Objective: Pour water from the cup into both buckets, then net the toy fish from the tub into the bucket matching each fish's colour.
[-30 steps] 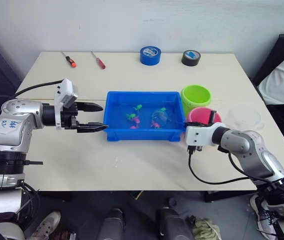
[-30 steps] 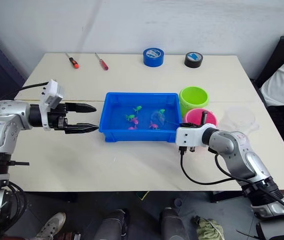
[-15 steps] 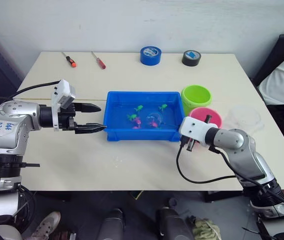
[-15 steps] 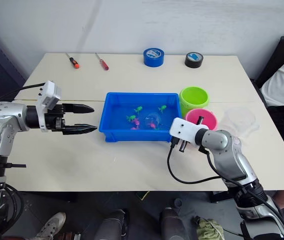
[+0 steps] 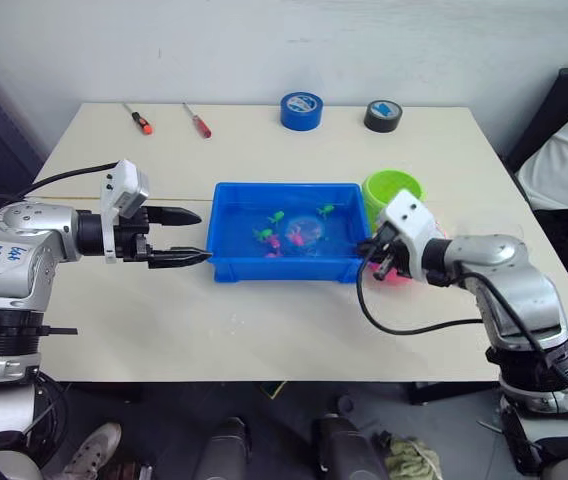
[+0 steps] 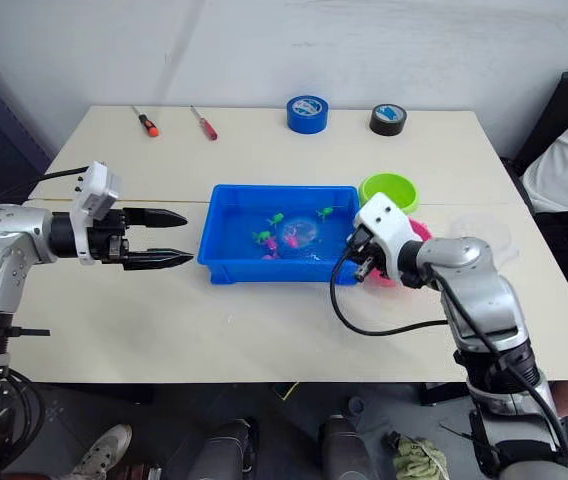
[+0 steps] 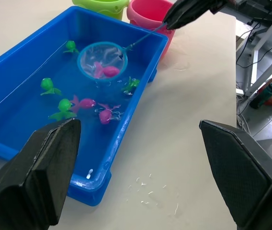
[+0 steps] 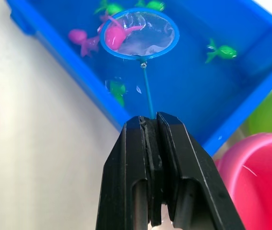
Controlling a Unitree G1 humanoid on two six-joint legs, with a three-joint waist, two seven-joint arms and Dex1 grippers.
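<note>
— So, where is the net (image 8: 140, 35) sitting?

— Its hoop is hanging over the middle of the tub (image 5: 226, 268), with one pink fish (image 8: 115, 36) lying in the mesh. The thin handle is running back to my right gripper (image 8: 150, 125), whose jaws are pinching tight on it at the tub's right end.

— And the other fish?

— Green fish (image 7: 48, 86) and pink ones (image 7: 107, 115) are lying in the tub around the hoop.

— What are the buckets doing?

— Both are standing just beside the tub's right end. The pink bucket (image 8: 254, 168) is sitting right behind my right jaws; the green bucket (image 5: 392, 186) is sitting farther back, touching or nearly touching it.

— And the cup?

— The clear cup (image 6: 482, 235) is standing to the right of the pink bucket, partly behind my right arm.

— Your left side?

— My left gripper (image 5: 186, 236) is hovering off the tub's left end, jaws spread wide and gripping nothing, pointing toward the tub.

— Anything else on the counter (image 5: 264, 320)?

— Along the far edge, two screwdrivers (image 5: 139, 120) are lying to the left, with a blue tape roll (image 5: 301, 110) and a black tape roll (image 5: 382, 115) farther right.
</note>
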